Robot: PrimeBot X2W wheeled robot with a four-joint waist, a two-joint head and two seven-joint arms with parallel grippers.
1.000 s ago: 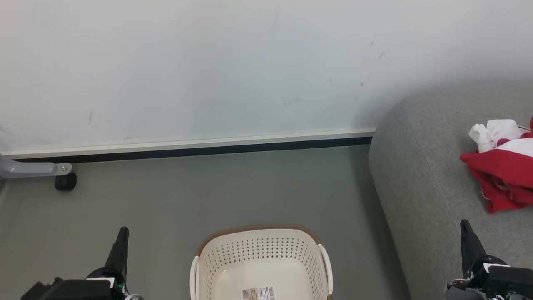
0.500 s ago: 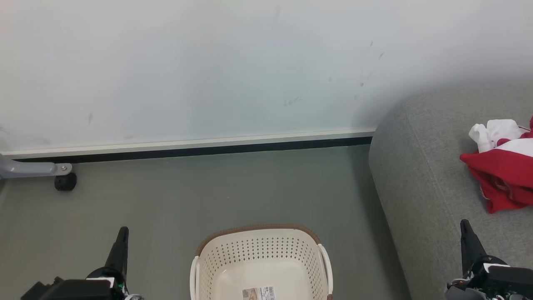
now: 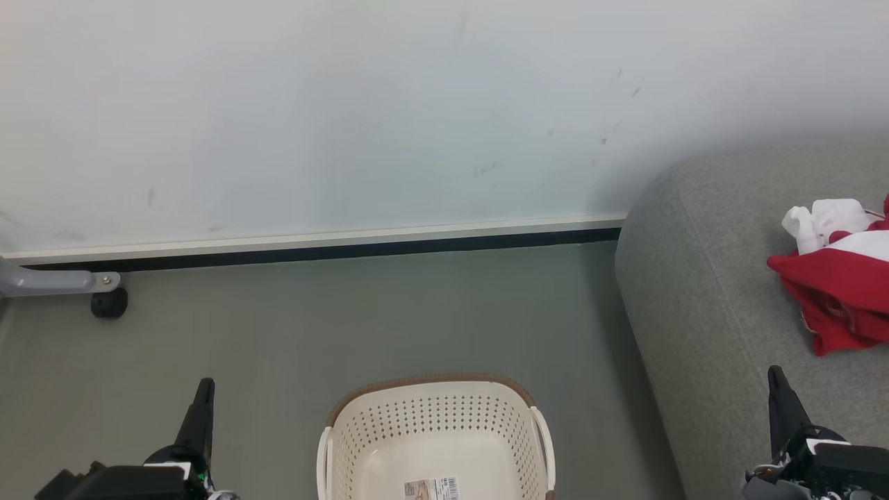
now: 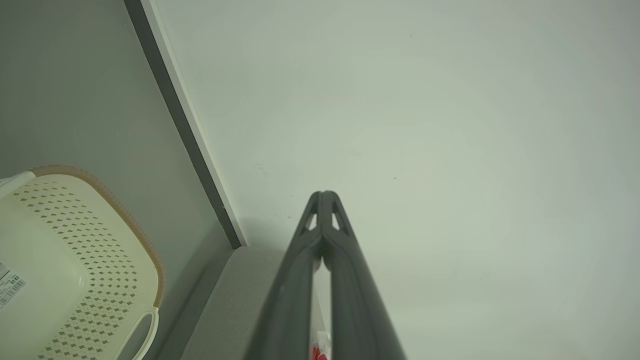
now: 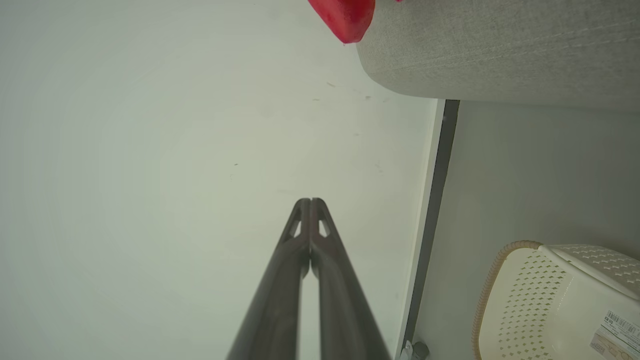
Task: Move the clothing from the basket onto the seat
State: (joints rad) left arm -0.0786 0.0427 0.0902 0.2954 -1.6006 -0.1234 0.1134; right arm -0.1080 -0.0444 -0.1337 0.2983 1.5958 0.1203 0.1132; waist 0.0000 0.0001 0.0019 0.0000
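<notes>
On the grey seat (image 3: 708,312), at the 3 o'clock edge of the head view, the clothing (image 3: 837,292) lies in a crumpled heap of red fabric with a white band. A small white piece (image 3: 823,219) is bunched at the heap's 11 o'clock side. The heap runs off the frame's edge, so its full extent cannot be told.

The right gripper (image 3: 774,375) rises from the 5 o'clock corner of that view, over the seat's front part. Its two dark fingers are pressed together at the tips, with nothing between them. The clothing sits at about 1 o'clock from its tip, near but apart.

The left gripper (image 3: 205,383) stands at the 7 o'clock corner above the grey floor (image 3: 347,312), its fingers likewise pressed together on nothing. The clothing lies well apart from it, between 2 and 3 o'clock.

The cream basket (image 3: 430,379) rests on the floor at 6 o'clock, between the two grippers and touching neither. A barcode sticker (image 3: 430,488) shows on its bottom. In both wrist views the joined fingertips point at the pale wall (image 3: 347,125) above the dark baseboard (image 3: 312,251).
</notes>
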